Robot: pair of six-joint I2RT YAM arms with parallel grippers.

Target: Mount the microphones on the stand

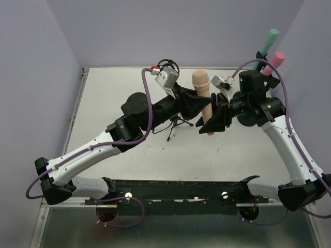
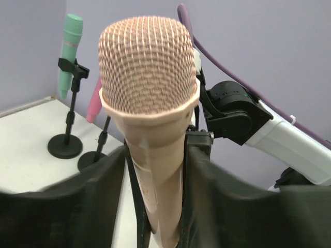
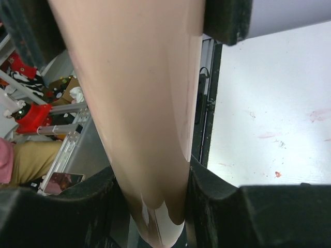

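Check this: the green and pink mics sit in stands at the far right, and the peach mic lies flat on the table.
Wrong on one point: the peach mic is not lying flat. It is head up, held between the left gripper and right gripper, as the top view shows. The green mic and pink mic do sit in stands at the far right.

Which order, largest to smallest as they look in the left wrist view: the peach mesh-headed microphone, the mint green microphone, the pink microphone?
1. peach mesh-headed microphone, nearest the camera
2. mint green microphone
3. pink microphone, partly hidden, so unsure
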